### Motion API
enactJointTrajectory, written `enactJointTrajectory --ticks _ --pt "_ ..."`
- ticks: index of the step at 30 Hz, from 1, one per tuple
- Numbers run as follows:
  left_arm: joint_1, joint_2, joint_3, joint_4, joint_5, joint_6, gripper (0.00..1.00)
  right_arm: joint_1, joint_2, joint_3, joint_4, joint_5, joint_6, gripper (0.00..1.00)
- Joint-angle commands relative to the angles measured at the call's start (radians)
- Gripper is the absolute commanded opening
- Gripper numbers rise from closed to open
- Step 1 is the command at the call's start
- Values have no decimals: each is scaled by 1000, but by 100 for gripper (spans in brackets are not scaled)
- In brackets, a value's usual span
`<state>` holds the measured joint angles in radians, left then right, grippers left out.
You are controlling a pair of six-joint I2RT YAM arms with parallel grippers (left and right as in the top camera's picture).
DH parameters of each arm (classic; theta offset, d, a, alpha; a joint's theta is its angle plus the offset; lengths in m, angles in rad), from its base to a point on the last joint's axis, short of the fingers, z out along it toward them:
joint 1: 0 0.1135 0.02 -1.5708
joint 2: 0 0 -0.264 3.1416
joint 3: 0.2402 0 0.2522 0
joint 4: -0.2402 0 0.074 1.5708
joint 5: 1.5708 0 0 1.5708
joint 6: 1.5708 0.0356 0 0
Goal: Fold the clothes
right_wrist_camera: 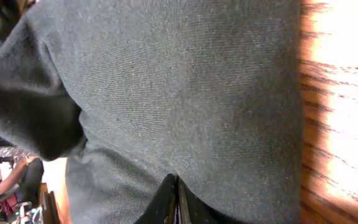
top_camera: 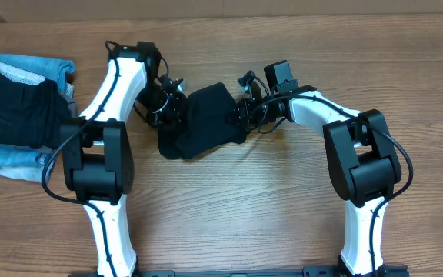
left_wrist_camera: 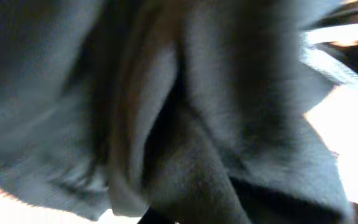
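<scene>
Here's the black T-shirt [top_camera: 206,123], bunched into a crumpled dark lump in the middle of the tabletop [top_camera: 283,200], a little toward the far edge, and it sits right between the two tools. On its left edge, the left tool [top_camera: 162,104] is touching the cloth. On its right edge, the right tool [top_camera: 246,114] is pressed in from the other side. So the shirt spans the gap between them, one tool at each end.

Up close on the right wrist view, the shirt [right_wrist_camera: 185,81] fills almost the whole picture in grey weave. The right tool [right_wrist_camera: 176,202] shows at the bottom with its two fingers drawn fully together, and the fabric is nipped between them. A strip of wood-grain tabletop [right_wrist_camera: 337,124] shows down the right side.

On the left wrist view it is all cloth [left_wrist_camera: 229,93], soft folds running down toward the bottom of the frame. It is blurred, so the contact itself is hard to make out. The left tool is fully closed and looks to be pinching the shirt as well.

Well apart on the left edge of the tabletop lie light-blue denim pieces [top_camera: 21,161], with a dark garment [top_camera: 14,108] resting on top of them.
</scene>
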<state>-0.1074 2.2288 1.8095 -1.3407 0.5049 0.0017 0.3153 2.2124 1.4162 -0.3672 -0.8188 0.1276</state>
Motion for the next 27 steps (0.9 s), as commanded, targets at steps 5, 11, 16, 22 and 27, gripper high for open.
enactJointTrajectory --ticks 5,11,16,22,27 --pt "-9 -139 24 34 49 10 4 -1 24 -6 -4 44 -1 4" --pt "-13 -102 -16 134 -55 18 4 -1 24 -6 -1 44 0 4" --pt "-3 52 -29 175 -157 18 4 -1 24 -6 -1 44 0 4" --pt "26 87 13 220 -307 -43 4 -1 24 -6 -2 43 0 4" --pt "49 -28 238 90 -440 -165 4 -1 24 -6 -3 43 0 4"
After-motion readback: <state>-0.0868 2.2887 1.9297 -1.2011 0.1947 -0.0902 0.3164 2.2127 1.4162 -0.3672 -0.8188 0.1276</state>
